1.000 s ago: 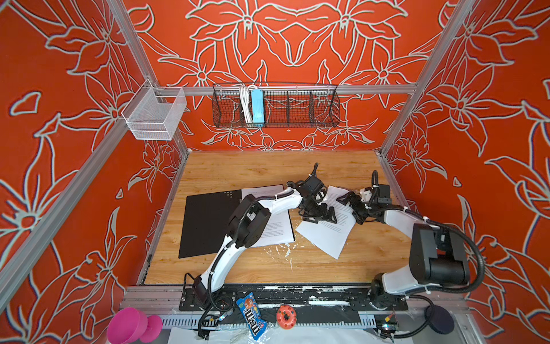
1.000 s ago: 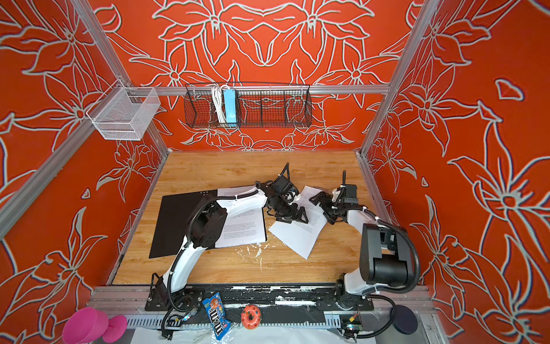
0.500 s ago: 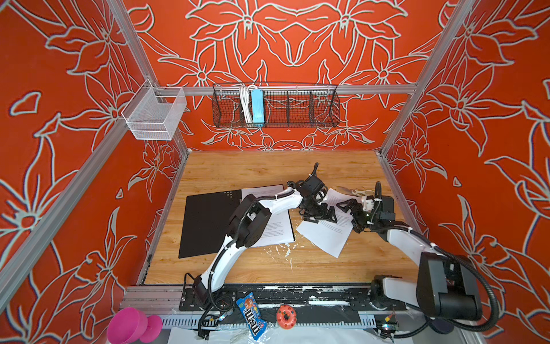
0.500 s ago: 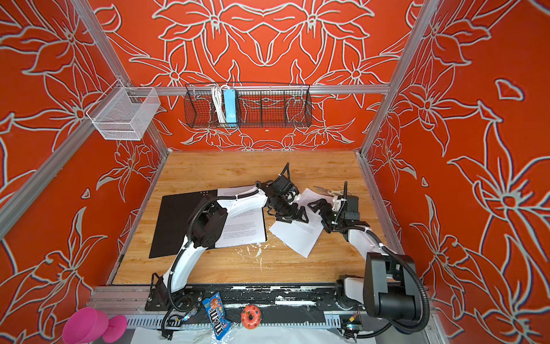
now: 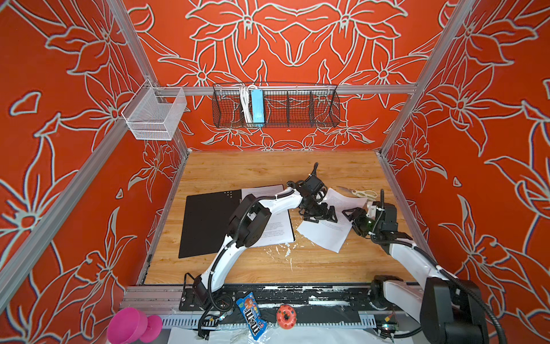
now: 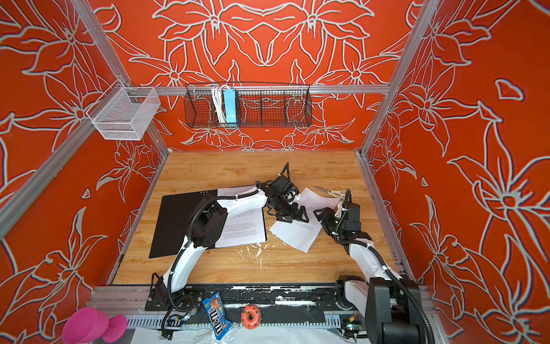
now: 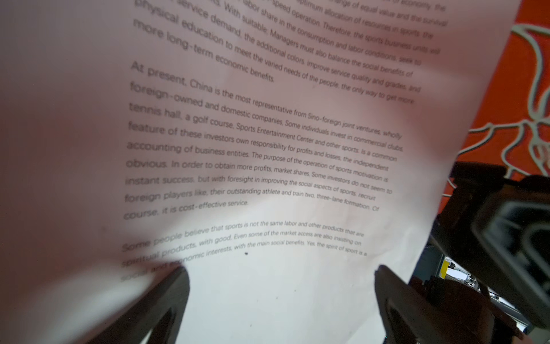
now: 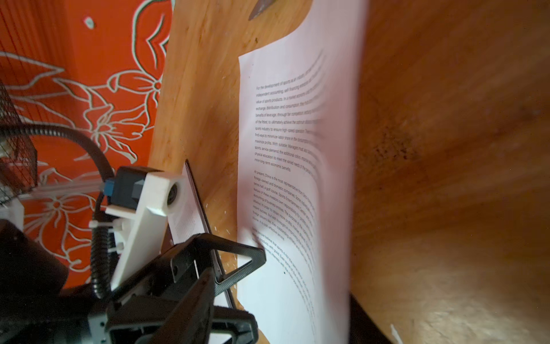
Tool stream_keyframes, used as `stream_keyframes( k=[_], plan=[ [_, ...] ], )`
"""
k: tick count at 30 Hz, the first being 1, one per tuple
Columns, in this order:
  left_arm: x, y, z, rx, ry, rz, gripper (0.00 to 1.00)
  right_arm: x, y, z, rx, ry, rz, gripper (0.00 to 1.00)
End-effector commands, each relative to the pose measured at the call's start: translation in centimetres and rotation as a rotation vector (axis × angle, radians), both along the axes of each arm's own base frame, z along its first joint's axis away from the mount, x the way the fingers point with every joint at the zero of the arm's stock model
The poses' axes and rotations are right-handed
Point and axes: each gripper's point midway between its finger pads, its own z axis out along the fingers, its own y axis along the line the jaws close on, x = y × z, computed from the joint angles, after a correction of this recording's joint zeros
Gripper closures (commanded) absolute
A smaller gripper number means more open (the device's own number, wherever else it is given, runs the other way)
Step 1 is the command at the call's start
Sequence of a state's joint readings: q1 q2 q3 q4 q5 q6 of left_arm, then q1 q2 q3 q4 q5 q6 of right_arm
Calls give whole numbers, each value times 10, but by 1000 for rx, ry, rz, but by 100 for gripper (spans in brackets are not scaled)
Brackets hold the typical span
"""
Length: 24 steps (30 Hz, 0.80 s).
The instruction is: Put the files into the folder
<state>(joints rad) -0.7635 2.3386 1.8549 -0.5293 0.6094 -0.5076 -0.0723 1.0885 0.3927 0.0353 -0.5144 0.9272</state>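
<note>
Sheet (image 5: 324,238) lies slanted, long axis near-left to far-right, under splayed left fingers (image 7: 166,300); right fingers (image 5: 351,213), grip unclear.

folder (image 5: 208,222) x1 | printed sheets x2 far as I can see: sheet in folder (image 5: 279,231), loose sheet (image 5: 323,236) | scissors (image 5: 361,193) x1 | wall baskets x2: black basket (image 5: 297,107), white basket (image 5: 154,116) | candy bag (image 5: 251,315) x1

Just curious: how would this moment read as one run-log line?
loose sheet: beside folder | left claw: open over it | right claw: at its edge, grip unclear | folder: open, pages inside
</note>
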Motion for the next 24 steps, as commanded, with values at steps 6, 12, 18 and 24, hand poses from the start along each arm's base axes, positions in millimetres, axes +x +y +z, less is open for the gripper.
stream_keyframes(
  k=[6, 12, 18, 24],
  plan=[
    [-16, 35, -75, 201, 116, 35, 2, -4, -3, -23, -28, 73, -29, 61],
    [-16, 34, -73, 194, 119, 36, 2, -2, -4, -31, -50, 93, -27, 70],
    [-14, 33, -69, 187, 118, 35, 2, -1, -3, -38, -49, 114, -21, 83],
    [-5, 20, -39, 75, 129, 26, 2, -4, -2, -36, -58, 117, -14, 97]
  ],
)
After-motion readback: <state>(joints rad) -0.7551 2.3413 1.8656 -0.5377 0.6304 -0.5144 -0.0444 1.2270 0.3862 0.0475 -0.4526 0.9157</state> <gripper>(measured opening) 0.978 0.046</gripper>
